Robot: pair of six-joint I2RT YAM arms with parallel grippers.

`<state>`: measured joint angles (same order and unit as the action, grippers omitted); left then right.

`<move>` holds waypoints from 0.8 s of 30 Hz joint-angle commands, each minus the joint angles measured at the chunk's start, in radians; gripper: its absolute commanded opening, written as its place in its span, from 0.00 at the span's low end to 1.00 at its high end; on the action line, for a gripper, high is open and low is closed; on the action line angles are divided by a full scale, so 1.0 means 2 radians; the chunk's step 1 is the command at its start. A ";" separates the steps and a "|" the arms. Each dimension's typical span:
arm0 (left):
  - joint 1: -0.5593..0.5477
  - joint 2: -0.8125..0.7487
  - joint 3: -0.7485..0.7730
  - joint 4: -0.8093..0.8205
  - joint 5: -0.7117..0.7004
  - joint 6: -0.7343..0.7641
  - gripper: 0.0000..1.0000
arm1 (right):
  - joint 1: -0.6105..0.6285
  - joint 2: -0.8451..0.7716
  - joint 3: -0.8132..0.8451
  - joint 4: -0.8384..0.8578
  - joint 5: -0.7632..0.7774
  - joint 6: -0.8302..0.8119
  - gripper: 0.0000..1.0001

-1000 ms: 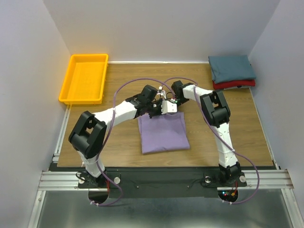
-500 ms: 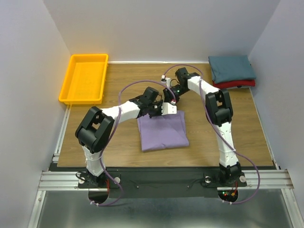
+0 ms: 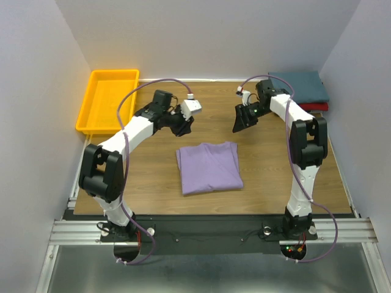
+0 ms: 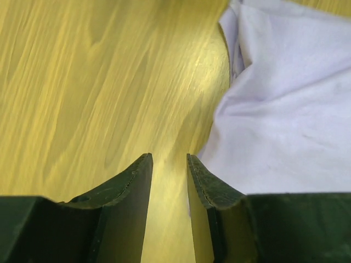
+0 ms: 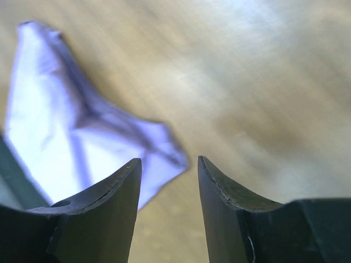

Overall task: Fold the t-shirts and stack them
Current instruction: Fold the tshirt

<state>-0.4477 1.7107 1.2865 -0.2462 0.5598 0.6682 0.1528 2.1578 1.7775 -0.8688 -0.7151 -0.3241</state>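
The lavender-purple t-shirt [image 3: 209, 167] lies folded into a rectangle in the middle of the table. It also shows in the left wrist view [image 4: 285, 109] and the right wrist view [image 5: 66, 137]. My left gripper [image 3: 182, 126] [image 4: 169, 159] hangs beyond the shirt's far left corner, its jaws a little apart and empty. My right gripper [image 3: 239, 124] [image 5: 169, 161] hangs beyond the far right corner, open and empty. The dark teal t-shirt [image 3: 298, 86] lies folded on the red t-shirt [image 3: 318, 107] at the far right corner.
A yellow-orange plastic tray [image 3: 89, 113] stands at the far left of the table. White walls close in the table on the left, back and right. Purple cables loop off both wrists.
Both grippers were together at the lavender shirt's far edge. They have lifted off and moved apart, the left to the far left, the right to the far right. The shirt stays flat.
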 commanded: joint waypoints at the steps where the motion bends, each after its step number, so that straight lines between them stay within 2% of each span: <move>1: 0.038 -0.036 -0.020 -0.041 0.077 -0.125 0.42 | 0.014 -0.046 -0.042 0.004 -0.044 0.041 0.50; 3: 0.054 -0.039 -0.052 -0.030 0.097 -0.162 0.41 | 0.015 -0.053 -0.061 0.009 -0.054 0.051 0.49; 8: 0.057 -0.026 -0.089 0.010 0.110 -0.197 0.41 | 0.016 -0.058 -0.100 0.055 -0.054 0.100 0.49; 24: 0.057 0.050 -0.089 0.029 0.098 -0.207 0.38 | 0.029 -0.039 -0.131 0.091 -0.057 0.111 0.49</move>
<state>-0.3325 1.8122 1.1046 -0.2054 0.7441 0.2623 0.1928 2.0727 1.5211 -0.7322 -0.8047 -0.1078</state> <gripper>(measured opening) 0.385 0.491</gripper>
